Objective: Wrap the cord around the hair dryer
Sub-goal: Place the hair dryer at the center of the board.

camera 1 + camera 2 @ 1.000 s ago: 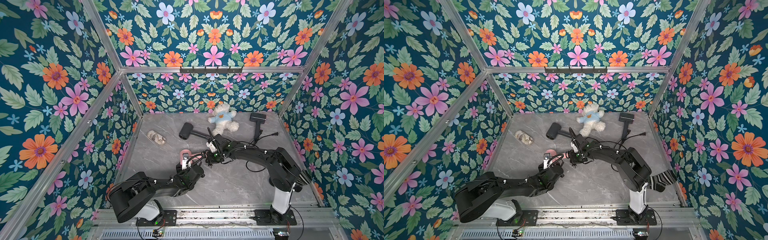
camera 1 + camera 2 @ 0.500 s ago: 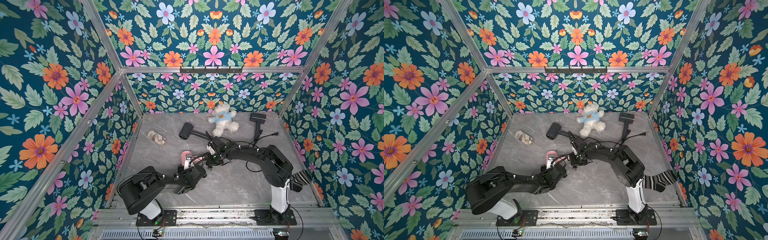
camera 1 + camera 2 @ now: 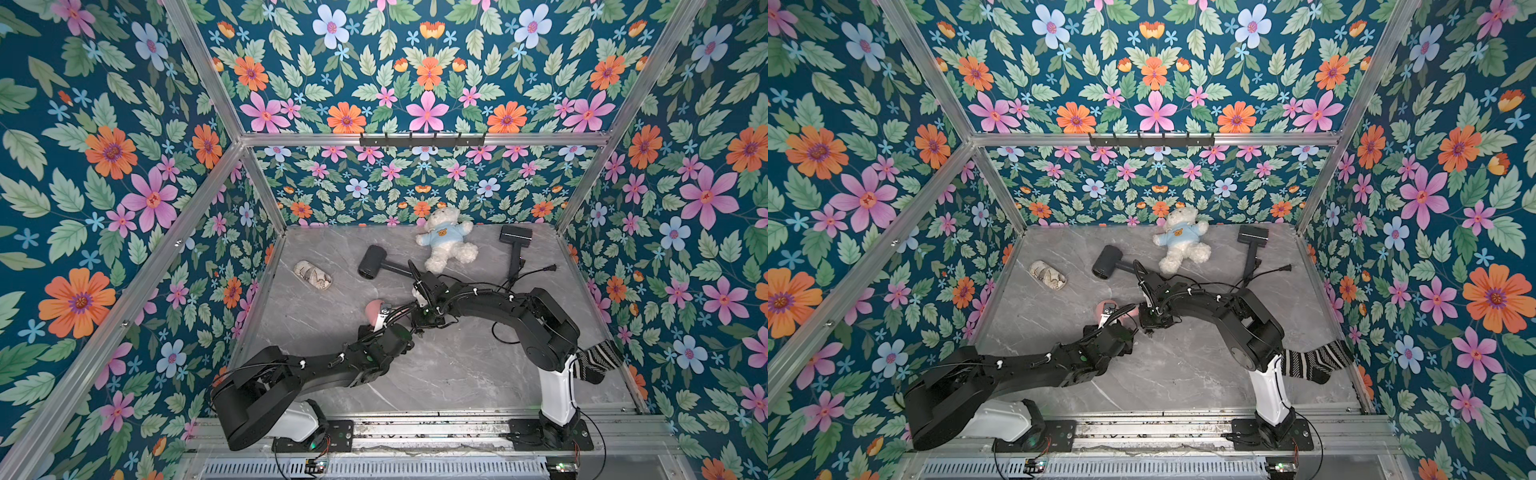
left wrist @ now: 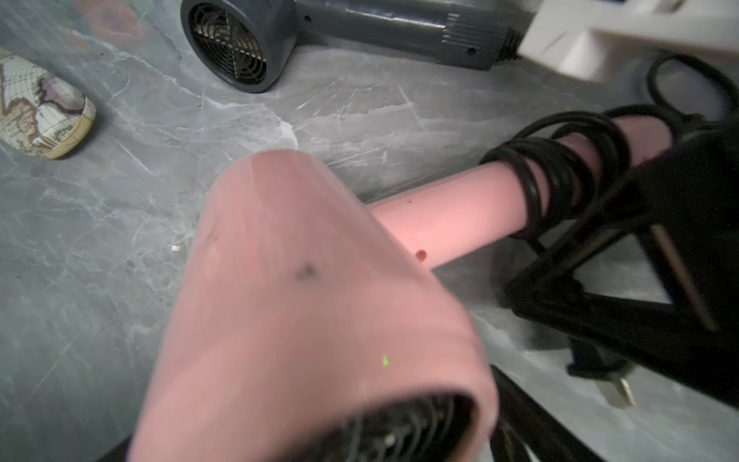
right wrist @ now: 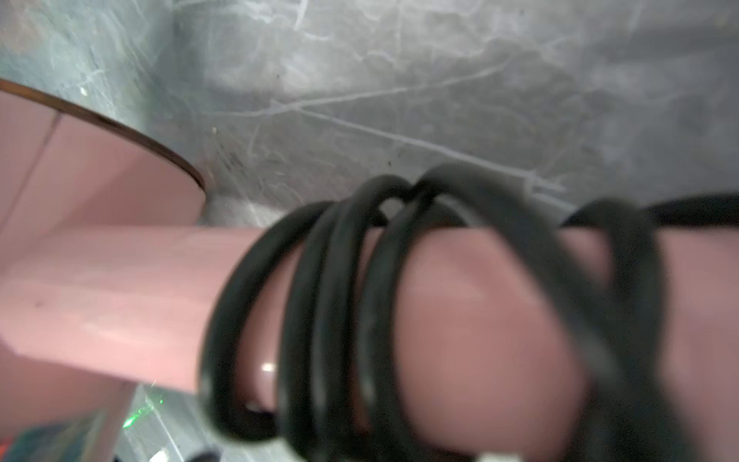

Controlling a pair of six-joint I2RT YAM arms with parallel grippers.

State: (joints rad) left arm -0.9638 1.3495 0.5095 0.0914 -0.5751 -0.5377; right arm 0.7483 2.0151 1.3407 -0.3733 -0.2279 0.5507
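Hair dryer: pink, glossy plastic; a stubby rounded barrel with a dark grille at its mouth and a straight round handle; it is mid-table, between the two grippers
Cord: black, rubbery, round; several loose loops coil around the handle, some crossing each other
Plug: black body with flat metal prongs; it lies on the table beside the handle's end
Right gripper: black; it seems clamped on the handle's far end, though blur and cord hide the pads
Left gripper: just behind the pink barrel; its jaws are wide apart
Table: grey marbled slab with pale veins; smooth
Grey dryer: dark, matte, with a ribbed handle; lies on its side farther back
Case: rounded, printed with an old map
Teddy bear: white plush with a blue top; near the back wall
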